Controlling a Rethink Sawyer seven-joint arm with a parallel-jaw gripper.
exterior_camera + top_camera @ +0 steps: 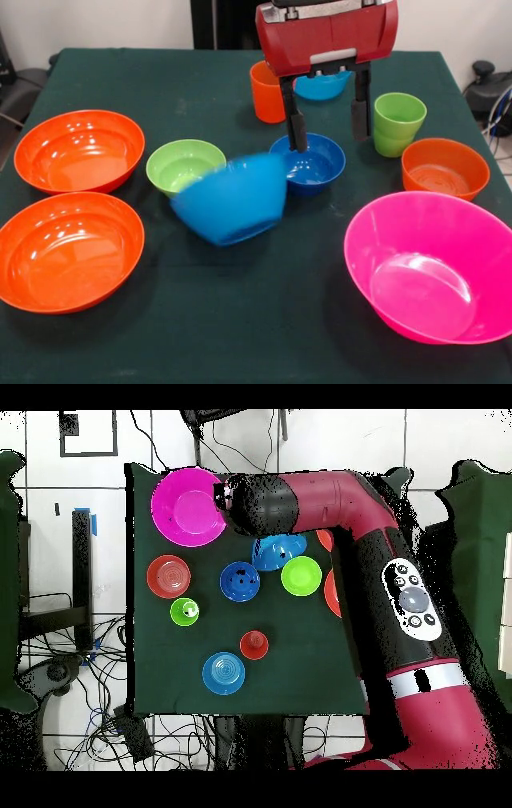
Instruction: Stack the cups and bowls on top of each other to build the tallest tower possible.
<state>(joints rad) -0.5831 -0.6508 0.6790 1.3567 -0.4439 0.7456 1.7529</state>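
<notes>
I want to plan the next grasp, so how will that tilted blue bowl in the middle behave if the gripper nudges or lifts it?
The blue bowl looks blurred and tipped on its side, so it is probably unsettled and may rock or roll when nudged. Its glossy plastic wall suggests a stiff, light and rather slippery thing. The gripper hangs open high up to the right of it; a pinch on the thin rim seems safer than on the curved side.

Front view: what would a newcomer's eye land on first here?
The large blue bowl, tipped on its side and blurred, at the table's middle, just in front of the lime green bowl and the dark blue bowl. Above the dark blue bowl hangs the red claw, fingers apart and empty. The big pink bowl fills the lower right corner.
</notes>
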